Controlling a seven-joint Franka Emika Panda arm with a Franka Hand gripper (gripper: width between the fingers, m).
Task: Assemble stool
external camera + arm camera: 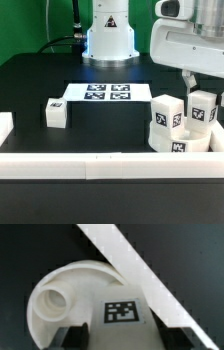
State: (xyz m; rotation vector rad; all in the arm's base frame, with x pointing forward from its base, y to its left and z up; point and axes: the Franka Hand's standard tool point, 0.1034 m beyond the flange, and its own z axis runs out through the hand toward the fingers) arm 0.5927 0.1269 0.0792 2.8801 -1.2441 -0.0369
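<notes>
Black table (30, 90), robot base (108, 35) at the far edge. White border rail (100, 160) runs along the near edge, and the marker board (97, 93) lies flat at centre. Seat disc (160, 143) sits near right, just beside the rail. A first leg (165, 112) and a second leg (204, 108) stand on it. A loose leg (55, 112) lies left, well apart from the disc. Gripper (190, 84) hangs above the disc. In the wrist view the jaws are about half open, with fingers (72, 336) either side of a tagged leg (122, 311); contact cannot be told. An empty socket (55, 300) lies beside it.
</notes>
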